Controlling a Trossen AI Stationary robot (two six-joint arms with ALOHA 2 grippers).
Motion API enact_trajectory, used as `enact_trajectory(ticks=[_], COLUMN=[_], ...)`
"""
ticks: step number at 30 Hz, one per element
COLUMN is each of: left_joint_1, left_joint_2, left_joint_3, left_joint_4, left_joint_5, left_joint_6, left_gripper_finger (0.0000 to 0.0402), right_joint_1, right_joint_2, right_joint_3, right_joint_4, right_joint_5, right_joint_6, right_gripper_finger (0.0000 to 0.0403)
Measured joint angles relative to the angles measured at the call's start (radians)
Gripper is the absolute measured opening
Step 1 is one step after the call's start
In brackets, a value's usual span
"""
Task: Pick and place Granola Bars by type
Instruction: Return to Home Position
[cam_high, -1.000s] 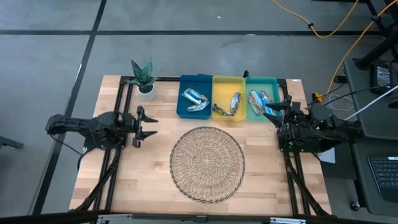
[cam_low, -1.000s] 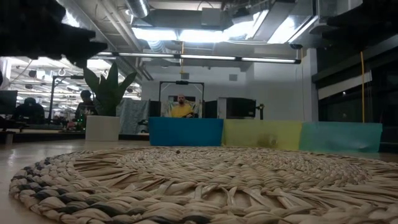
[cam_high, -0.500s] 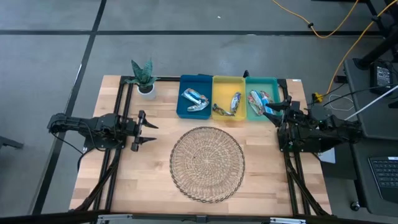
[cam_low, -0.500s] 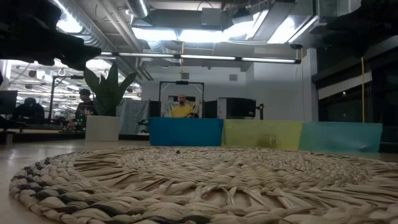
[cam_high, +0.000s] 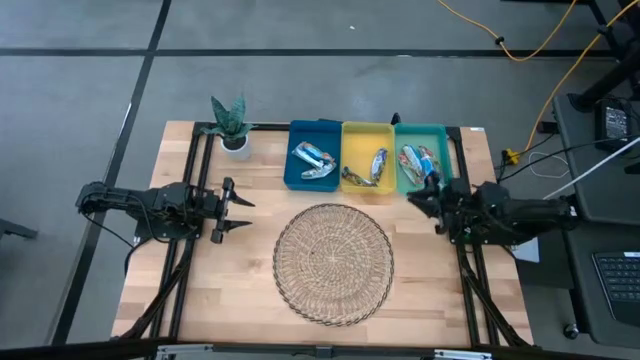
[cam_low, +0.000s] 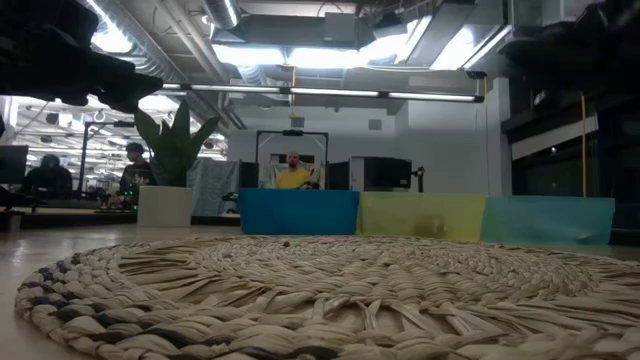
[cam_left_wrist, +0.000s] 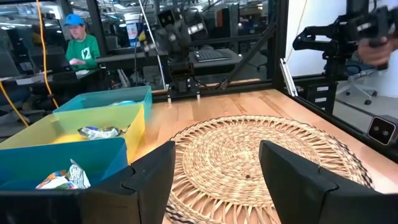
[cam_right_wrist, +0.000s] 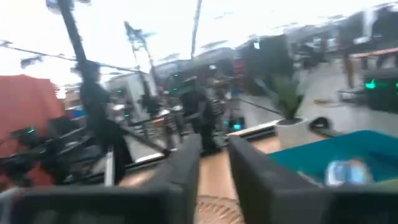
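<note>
Wooden table with Granola Bars sorted across blue tray, yellow tray and teal tray. Left gripper at left side, fingers wide apart; right gripper beside teal tray, narrowly apart, empty. Step judged: homing. Next: draw right arm back, clear of trays.

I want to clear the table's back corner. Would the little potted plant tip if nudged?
Possibly top-heavy: in the low view the potted plant carries leaves well above its small white pot, so a high push might tip it. The pot looks squat and flat-based, so a low push would likely slide it across the wooden table.
</note>
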Motion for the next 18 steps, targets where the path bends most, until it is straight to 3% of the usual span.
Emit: enact_trajectory(ticks=[2, 4, 9, 18], left_joint_1=[0.000, 0.000, 0.000, 0.000], left_joint_2=[0.000, 0.000, 0.001, 0.001], left_joint_3=[0.000, 0.000, 0.000, 0.000], left_joint_4=[0.000, 0.000, 0.005, 0.005], left_joint_5=[0.000, 0.001, 0.000, 0.000], left_joint_6=[-0.001, 0.000, 0.000, -0.001], left_gripper_finger=[0.0226, 0.0226, 0.0226, 0.0226], right_joint_1=[-0.001, -0.001, -0.001, -0.001], right_joint_2=[0.006, 0.003, 0.007, 0.021], right_joint_3=[-0.007, -0.011, -0.011, -0.011], right_joint_4=[-0.072, -0.123, -0.179, -0.179], right_joint_5=[-0.032, -0.080, -0.209, -0.206], right_joint_6=[-0.016, -0.061, -0.199, -0.266], right_gripper_finger=[0.0037, 0.0012, 0.0006, 0.0016])
